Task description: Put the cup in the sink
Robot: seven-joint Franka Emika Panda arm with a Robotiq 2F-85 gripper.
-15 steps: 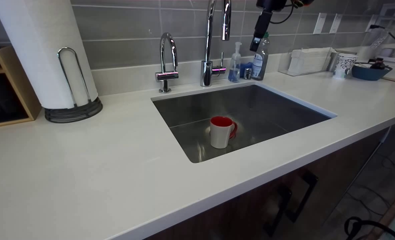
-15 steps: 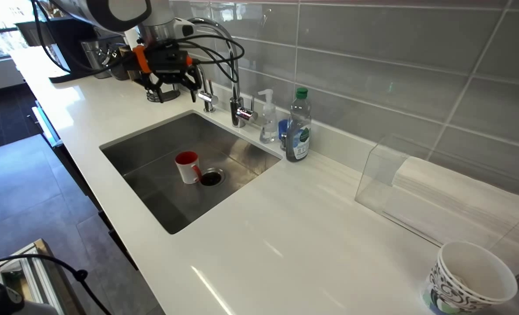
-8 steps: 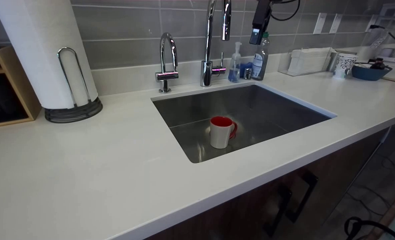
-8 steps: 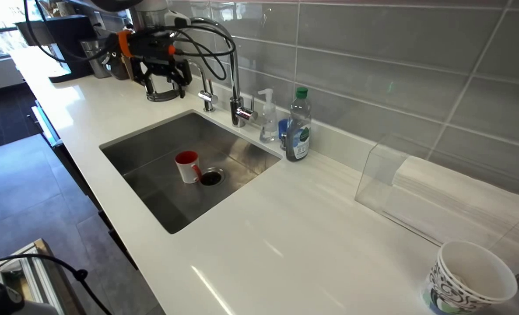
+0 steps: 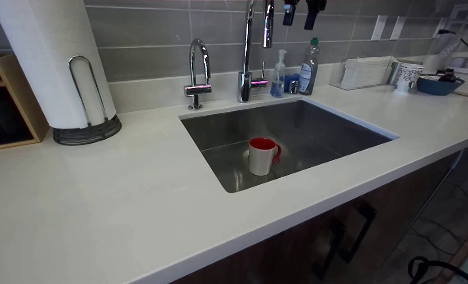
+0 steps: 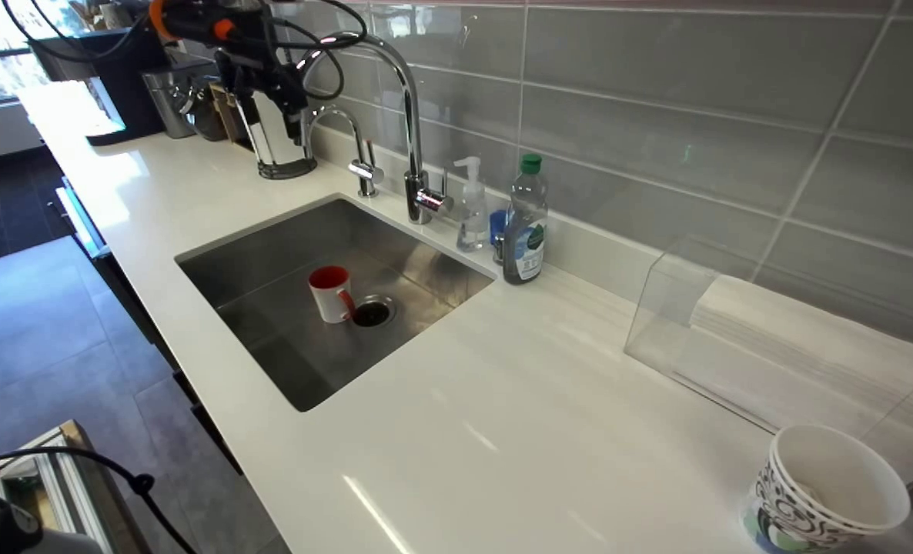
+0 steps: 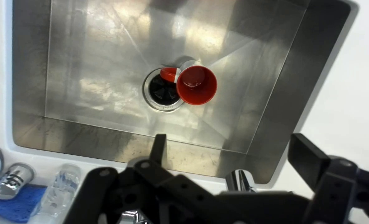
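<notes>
The cup [image 7: 195,84] stands upright in the sink [image 7: 103,59], well below the spread, empty jaws; placement looks complete, and the next move likely calls only for retreat

A cup [image 7: 197,85], red inside, stands in the big shiny sink [image 7: 94,77]. It is right next to the round drain [image 7: 161,93], and its red handle [image 7: 169,74] pokes out over the black hole. The black end effector [image 7: 228,141] has its two fingers [image 7: 159,149] spread wide, both apart from the cup. White table [image 7: 358,102] shows on both sides of the sink. Down in the left corner are a see-through bottle [image 7: 55,193] and a blue thing [image 7: 22,200].
</notes>
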